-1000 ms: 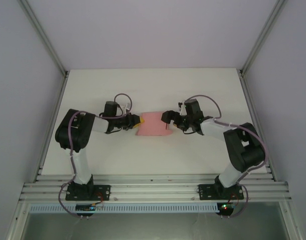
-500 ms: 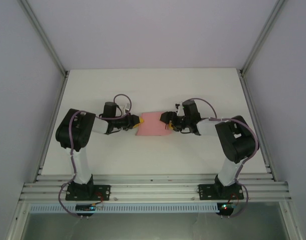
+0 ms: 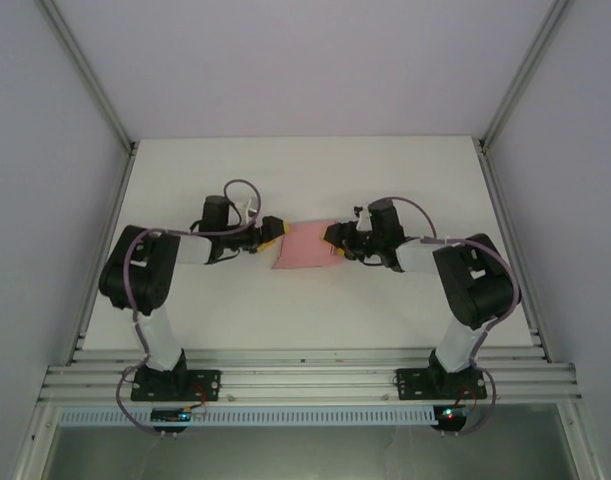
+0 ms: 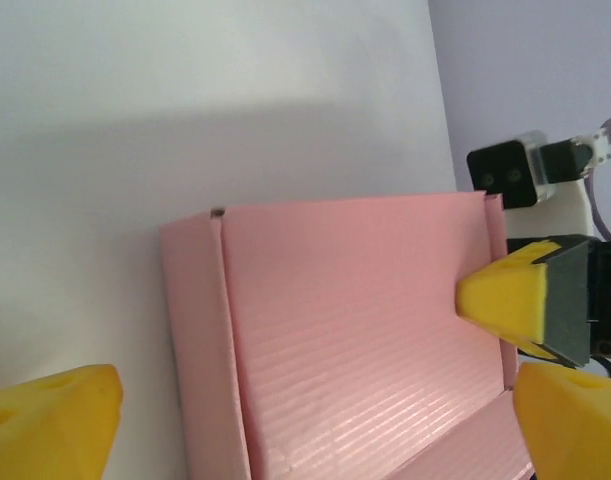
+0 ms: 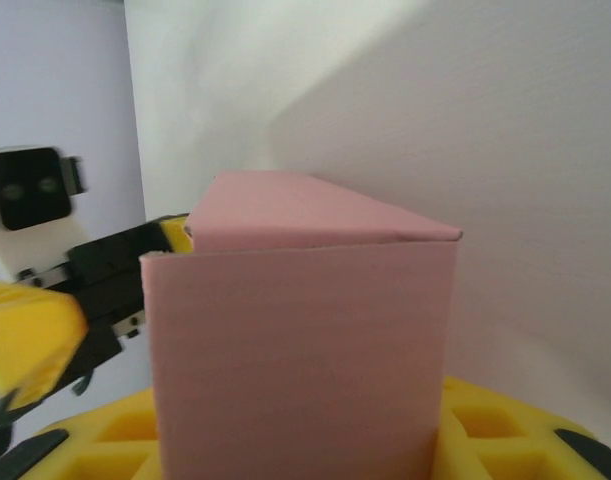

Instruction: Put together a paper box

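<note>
Lying in the middle of the white desk [image 3: 305, 170], the pink paper box [image 3: 305, 247] sits between the two arms. The left hand [image 3: 274, 233] is released, yellow fingers [image 4: 47, 420] spread wide (the box's ribbed top lies between them). The right hand [image 3: 335, 240] grasps the box's right end.

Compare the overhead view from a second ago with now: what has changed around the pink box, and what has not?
The left arm drew its elbow outward, and the left gripper edged toward the table's far side. The right arm folded in closer. The paper box remains between the left gripper and the right gripper.
</note>
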